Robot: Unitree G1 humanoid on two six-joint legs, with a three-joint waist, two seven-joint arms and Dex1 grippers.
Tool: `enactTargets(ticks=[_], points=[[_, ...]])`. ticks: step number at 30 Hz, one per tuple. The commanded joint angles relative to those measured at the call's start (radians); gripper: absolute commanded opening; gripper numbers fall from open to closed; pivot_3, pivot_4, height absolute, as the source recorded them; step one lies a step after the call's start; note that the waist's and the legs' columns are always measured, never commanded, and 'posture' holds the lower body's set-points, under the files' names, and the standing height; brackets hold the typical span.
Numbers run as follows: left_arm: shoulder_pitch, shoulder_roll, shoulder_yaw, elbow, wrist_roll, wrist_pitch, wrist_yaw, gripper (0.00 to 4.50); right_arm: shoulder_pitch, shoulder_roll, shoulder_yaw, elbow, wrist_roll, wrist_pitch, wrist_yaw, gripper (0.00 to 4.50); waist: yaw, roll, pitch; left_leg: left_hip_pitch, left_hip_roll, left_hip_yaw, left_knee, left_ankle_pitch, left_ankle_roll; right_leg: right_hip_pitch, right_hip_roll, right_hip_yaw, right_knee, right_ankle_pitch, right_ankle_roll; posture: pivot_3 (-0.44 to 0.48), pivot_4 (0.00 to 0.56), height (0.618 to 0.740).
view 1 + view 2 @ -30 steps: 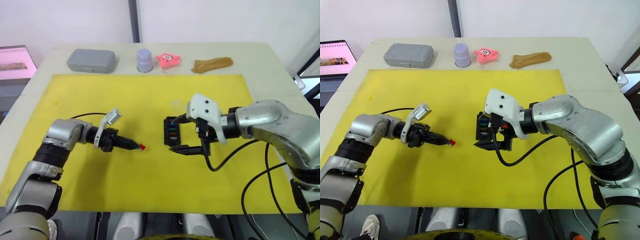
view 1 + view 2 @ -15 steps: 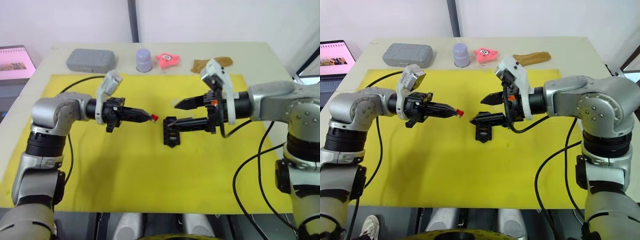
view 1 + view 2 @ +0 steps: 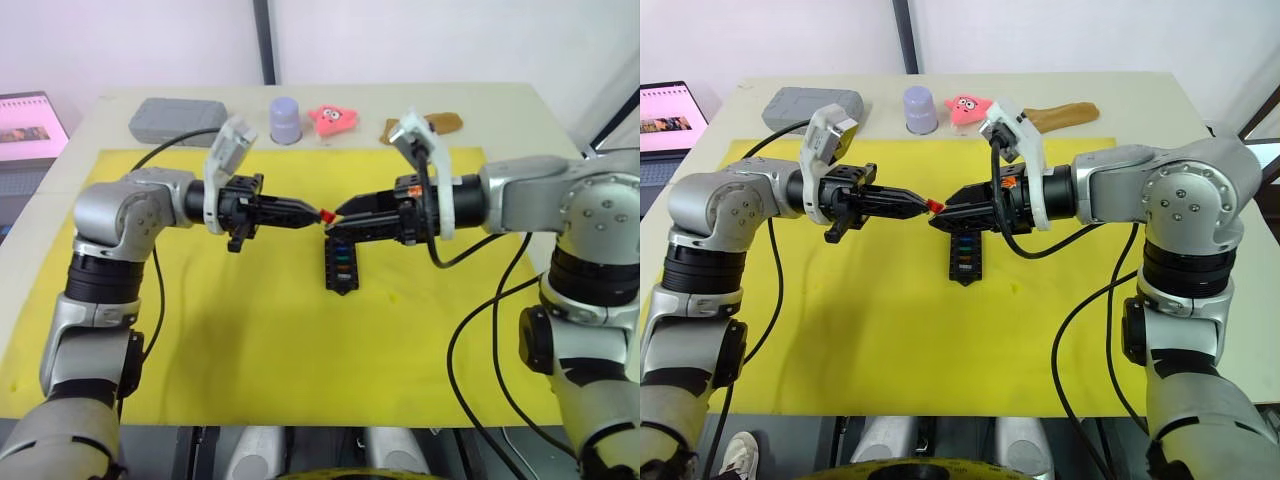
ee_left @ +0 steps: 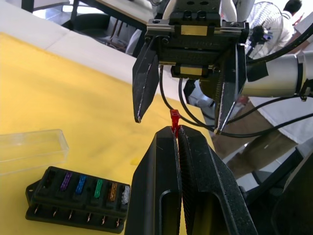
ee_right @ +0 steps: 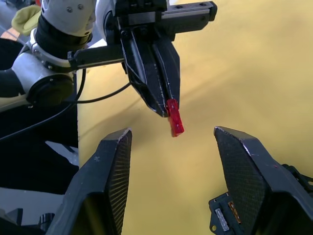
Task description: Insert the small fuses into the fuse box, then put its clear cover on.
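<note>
My left gripper [image 4: 174, 131] is shut on a small red fuse [image 4: 174, 117], held in the air above the yellow mat [image 3: 250, 330]. My right gripper [image 3: 335, 222] faces it, open. The red fuse [image 5: 174, 119] sits at the mouth of the right fingers [image 5: 112, 181] and touches neither. Below both grippers the black fuse box [image 3: 340, 265] lies flat on the mat. Its slots hold purple, blue, green, amber and grey fuses [image 4: 98, 187], and one end slot is empty. The clear cover [image 4: 29, 149] lies on the mat right beside the box.
Along the table's far edge stand a grey rounded case [image 3: 175, 120], a lilac cup [image 3: 286, 119], a pink star toy [image 3: 334, 118] and a tan object [image 3: 425, 125]. A laptop [image 3: 30, 125] sits off the table's far left.
Both arms have risen and closed in on each other. My left gripper carried the red fuse up and to the right. My right gripper left the fuse box and now faces the fuse.
</note>
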Motion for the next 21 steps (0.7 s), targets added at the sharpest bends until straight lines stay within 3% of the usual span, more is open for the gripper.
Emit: enactTargets(ticks=[1,6,9,13,21], points=[[-0.024,0.0,0.02,-0.011,-0.02,-0.018,0.0,0.0,-0.03,0.01,-0.037,-0.009,0.03,0.008,-0.009,2.79,0.0,0.0,0.0,0.0,0.0,0.0,0.0,0.0,0.0,0.0,0.0,0.0,0.0,0.0,0.0,0.0,0.15,0.74],[-0.021,0.001,0.019,-0.009,-0.017,-0.022,0.0,0.0,-0.036,0.013,-0.038,-0.005,0.039,0.008,-0.015,2.79,0.0,0.0,0.0,0.0,0.0,0.0,0.0,0.0,0.0,0.0,0.0,0.0,0.0,0.0,0.0,0.0,0.15,0.74],[-0.017,0.002,0.02,-0.009,-0.017,-0.024,-0.001,0.0,-0.034,0.009,-0.032,-0.008,0.042,0.007,-0.017,1.99,0.0,0.0,0.0,0.0,0.0,0.0,0.0,0.0,0.0,0.0,0.0,0.0,0.0,0.0,0.0,0.0,0.15,0.74],[-0.016,0.004,0.021,-0.005,-0.016,-0.028,-0.001,0.0,-0.032,0.009,-0.027,-0.01,0.043,0.007,-0.019,0.02,0.0,0.0,0.0,0.0,0.0,0.0,0.0,0.0,0.0,0.0,0.0,0.0,0.0,0.0,0.0,0.0,0.15,0.74],[-0.012,0.016,0.011,0.006,0.013,-0.057,0.004,0.0,-0.039,0.006,-0.018,-0.007,0.039,0.001,-0.016,0.02,0.0,0.0,0.0,0.0,0.0,0.0,0.0,0.0,0.0,0.0,0.0,0.0,0.0,0.0,0.0,0.0,0.15,0.74]])
